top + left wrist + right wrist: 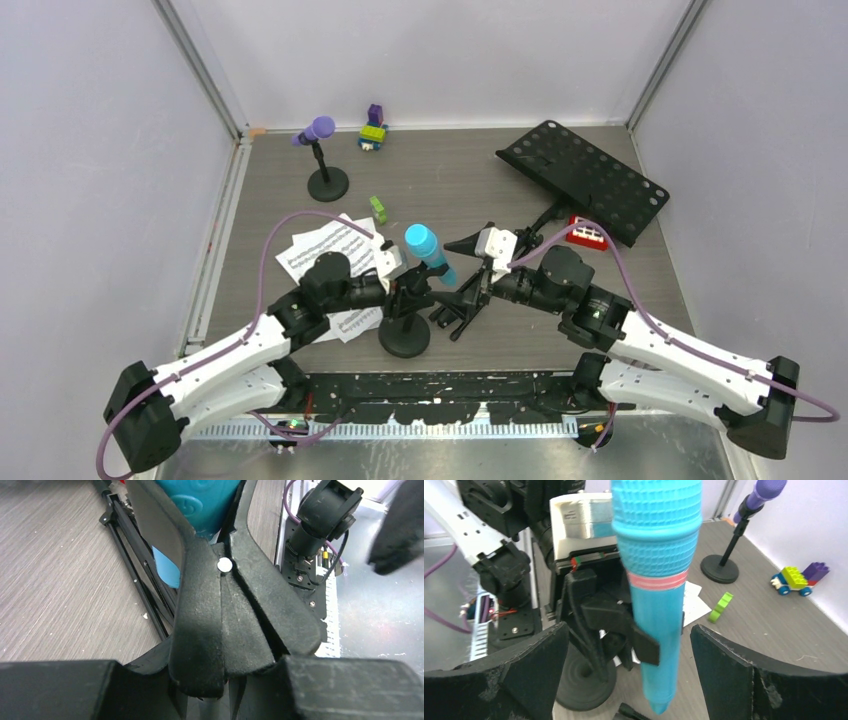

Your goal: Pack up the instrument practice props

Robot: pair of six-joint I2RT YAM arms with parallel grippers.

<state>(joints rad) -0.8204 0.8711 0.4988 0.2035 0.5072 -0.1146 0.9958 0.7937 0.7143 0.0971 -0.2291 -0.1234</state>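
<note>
The left gripper [405, 285] squeezes the black mic holder [404, 338]. The right gripper [630, 630] is wide open, with the blue microphone [656, 555] standing between its 2 fingers, not touched.

2 white-and-black arms [232, 352] carry purple cables [266, 255] and black fingers [744, 672].

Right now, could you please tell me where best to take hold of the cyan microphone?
Grip the smooth handle of the cyan microphone just below its pink band, above the black clip. Come from the robot's right, jaws either side: it stands head-up, the ribbed head is wider, and the left gripper occupies the other side.
</note>
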